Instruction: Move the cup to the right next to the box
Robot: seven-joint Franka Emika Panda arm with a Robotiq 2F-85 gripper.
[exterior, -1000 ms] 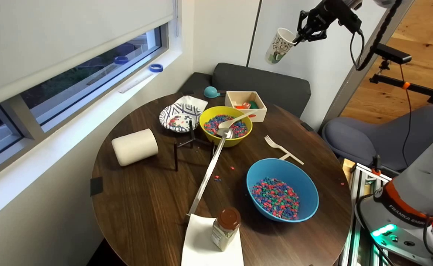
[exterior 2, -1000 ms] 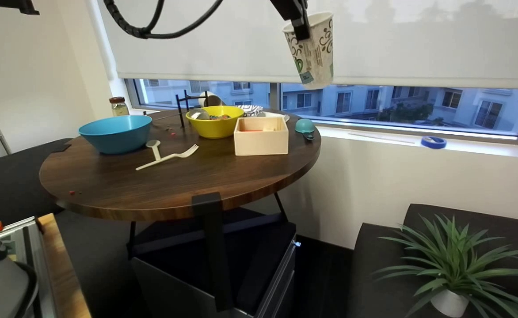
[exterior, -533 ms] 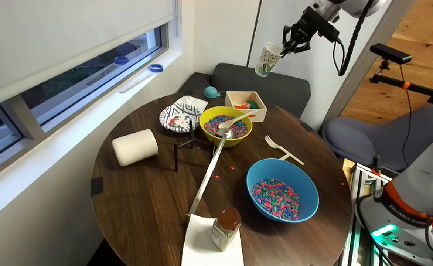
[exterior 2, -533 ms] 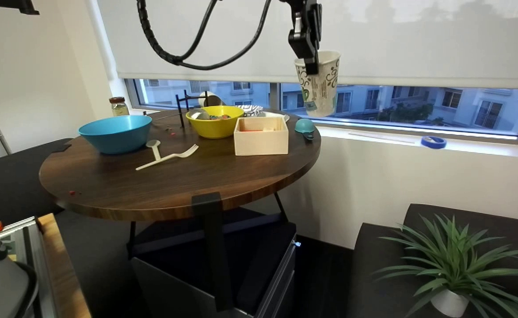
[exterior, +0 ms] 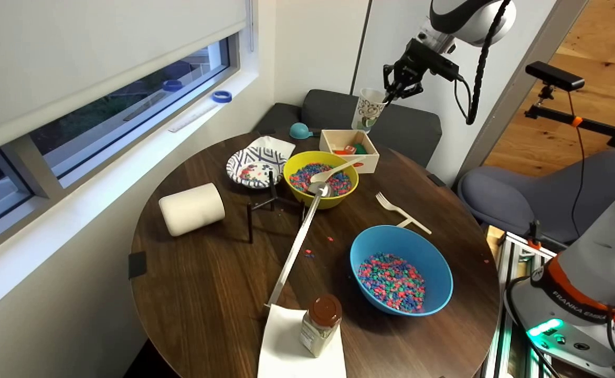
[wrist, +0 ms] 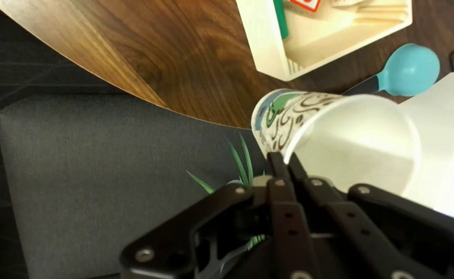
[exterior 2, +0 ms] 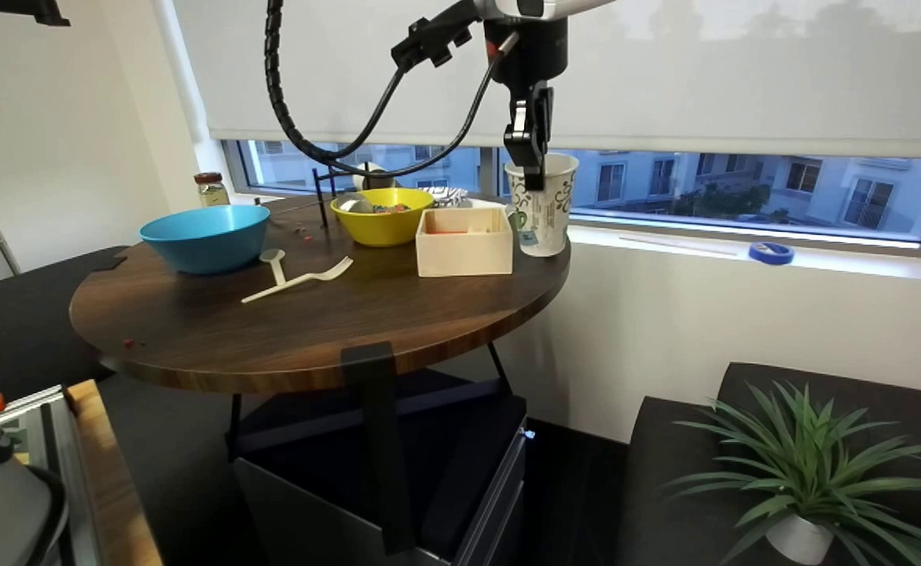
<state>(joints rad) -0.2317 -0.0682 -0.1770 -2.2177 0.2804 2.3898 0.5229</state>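
Observation:
The cup (exterior: 367, 111), white paper with a scroll pattern, also shows in an exterior view (exterior 2: 553, 212) and in the wrist view (wrist: 312, 110). My gripper (exterior: 389, 100) is shut on the cup's rim, one finger inside and one outside, as the wrist view (wrist: 284, 155) shows. The cup hangs slightly tilted beside the box, by the table's edge. I cannot tell whether its base touches the table. The box (exterior 2: 464, 255), pale wood and open-topped, stands on the table with small red and green things inside; it also shows in the wrist view (wrist: 265, 50).
A teal scoop (exterior: 300, 131) lies near the box and the cup. A yellow bowl (exterior: 293, 190) with spoons stands against the box's other side. A fork (exterior: 402, 211), a blue bowl (exterior: 436, 262) and a patterned plate (exterior: 236, 167) are on the round table (exterior 2: 288, 338).
The gripper has come down with the cup, from high above the table to beside the box. The cup is more upright. The objects on the table have not moved.

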